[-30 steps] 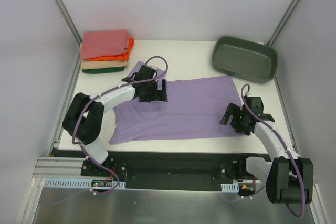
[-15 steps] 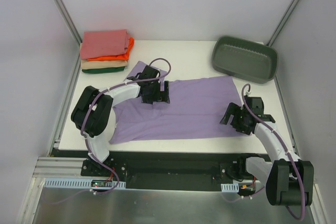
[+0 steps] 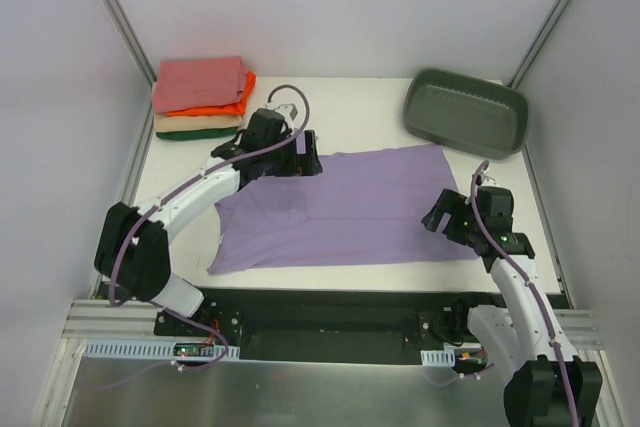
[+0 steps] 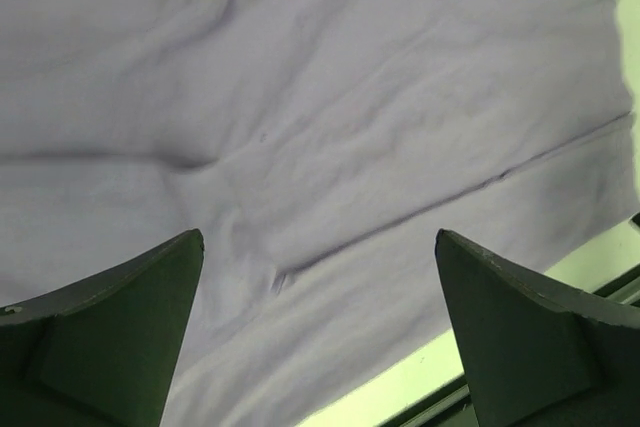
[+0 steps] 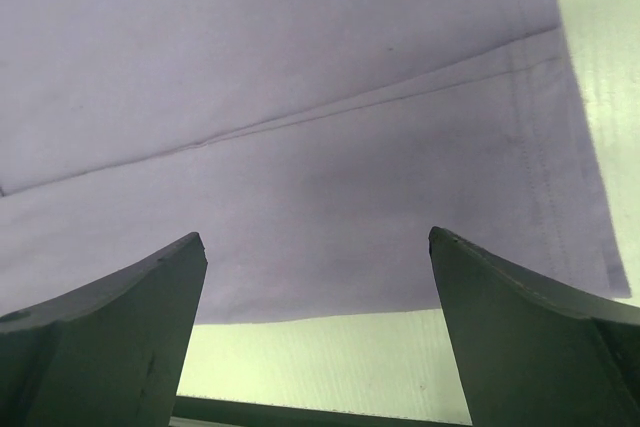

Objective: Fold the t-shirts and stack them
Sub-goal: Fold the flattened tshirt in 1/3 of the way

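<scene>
Lifted off the one lavender t-shirt (image 3: pixel 350 207), left fingers (image 4: pixel 110 337) and right fingers (image 5: pixel 100 337) gape empty; four folded t-shirts (image 3: pixel 200 97) lie stacked.

Soft matt cloth t-shirt (image 3: pixel 350 212), smooth plastic tub (image 3: pixel 465 112)

White table (image 3: pixel 370 117), lavender t-shirt (image 3: pixel 350 212) flat (centre), folded stack (image 3: pixel 200 97) far left, tub (image 3: pixel 465 112) far right

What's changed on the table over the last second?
The left gripper shifted toward the far-left of the lavender t-shirt, its elbow swinging outward. The right gripper edged slightly farther out at the near-right corner. Both are open, holding nothing. The t-shirt, folded stack and tub stayed put.
</scene>
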Robot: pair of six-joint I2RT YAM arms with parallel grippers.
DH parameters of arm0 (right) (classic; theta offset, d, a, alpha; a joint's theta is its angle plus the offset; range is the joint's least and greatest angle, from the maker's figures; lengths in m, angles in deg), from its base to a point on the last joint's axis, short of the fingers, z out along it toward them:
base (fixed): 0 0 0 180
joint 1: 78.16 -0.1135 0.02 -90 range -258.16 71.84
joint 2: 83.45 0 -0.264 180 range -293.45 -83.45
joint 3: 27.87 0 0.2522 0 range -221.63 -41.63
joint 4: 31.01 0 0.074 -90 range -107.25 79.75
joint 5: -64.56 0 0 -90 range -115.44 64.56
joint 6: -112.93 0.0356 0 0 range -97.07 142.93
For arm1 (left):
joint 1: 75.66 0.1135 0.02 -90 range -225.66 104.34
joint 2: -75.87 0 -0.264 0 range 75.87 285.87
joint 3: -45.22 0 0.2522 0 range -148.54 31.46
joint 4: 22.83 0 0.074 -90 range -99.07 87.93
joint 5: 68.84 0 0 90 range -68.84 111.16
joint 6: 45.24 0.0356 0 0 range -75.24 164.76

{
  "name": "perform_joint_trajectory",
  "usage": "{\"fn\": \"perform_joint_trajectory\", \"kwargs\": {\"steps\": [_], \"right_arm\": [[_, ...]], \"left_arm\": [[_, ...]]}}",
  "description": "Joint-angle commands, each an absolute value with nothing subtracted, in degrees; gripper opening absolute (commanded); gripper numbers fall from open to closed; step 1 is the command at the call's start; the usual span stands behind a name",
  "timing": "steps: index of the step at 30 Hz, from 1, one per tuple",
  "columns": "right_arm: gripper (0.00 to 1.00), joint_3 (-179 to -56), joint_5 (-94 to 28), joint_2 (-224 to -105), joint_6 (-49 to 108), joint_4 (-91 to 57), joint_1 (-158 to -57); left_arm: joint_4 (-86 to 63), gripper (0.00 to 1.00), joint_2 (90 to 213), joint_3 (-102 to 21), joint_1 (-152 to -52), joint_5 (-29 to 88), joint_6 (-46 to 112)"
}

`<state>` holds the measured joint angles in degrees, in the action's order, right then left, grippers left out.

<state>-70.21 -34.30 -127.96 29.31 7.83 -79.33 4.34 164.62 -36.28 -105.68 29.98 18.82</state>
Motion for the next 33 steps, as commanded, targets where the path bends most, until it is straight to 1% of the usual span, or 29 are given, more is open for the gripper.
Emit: {"fn": "perform_joint_trajectory", "kwargs": {"steps": [1, 5, 7, 10, 12, 16, 19, 25, 27, 30, 33], "right_arm": [[0.96, -71.8, -37.2, -128.9, 30.7, 3.5, -82.6], [0.96, -72.7, -34.1, -135.7, 32.7, -0.8, -88.9], [0.96, -73.3, -31.5, -139.9, 33.9, -2.6, -90.8], [0.96, -73.3, -26.0, -144.5, 37.9, -2.5, -91.3], [0.96, -72.2, -21.1, -145.4, 39.5, -1.6, -91.3], [0.96, -69.6, -21.1, -145.4, 40.6, -0.2, -91.2], [0.96, -67.0, -21.2, -143.9, 42.1, 2.9, -91.3], [0.96, -61.6, -23.1, -137.0, 45.9, 10.5, -91.2], [0.96, -60.3, -26.9, -134.1, 46.1, 10.7, -91.3], [0.96, -60.4, -29.7, -128.5, 48.7, 13.1, -91.4], [0.96, -61.7, -29.0, -124.7, 49.4, 19.6, -91.4]], "left_arm": [[5.8, 0.99, 156.3, -25.4, -106.1, 24.5, 16.7], [5.1, 0.99, 150.4, -15.9, -105.4, 21.5, 11.8], [4.5, 0.99, 147.7, -11.8, -104.0, 17.8, 9.3], [3.0, 0.99, 145.2, -6.5, -100.2, 20.0, 7.0], [2.3, 0.99, 144.5, -3.7, -98.1, 21.1, 5.8], [1.7, 0.99, 145.0, 0.3, -96.4, 24.9, 5.3], [1.7, 0.99, 144.3, 3.2, -96.1, 24.2, 4.0], [2.1, 0.99, 142.9, 5.8, -94.6, 24.3, 2.6], [2.3, 0.99, 142.0, 7.0, -94.5, 24.6, 2.3], [3.1, 0.99, 140.0, 8.2, -94.4, 23.7, 2.0], [4.9, 0.99, 139.3, 8.2, -93.8, 22.6, 1.9]]}}
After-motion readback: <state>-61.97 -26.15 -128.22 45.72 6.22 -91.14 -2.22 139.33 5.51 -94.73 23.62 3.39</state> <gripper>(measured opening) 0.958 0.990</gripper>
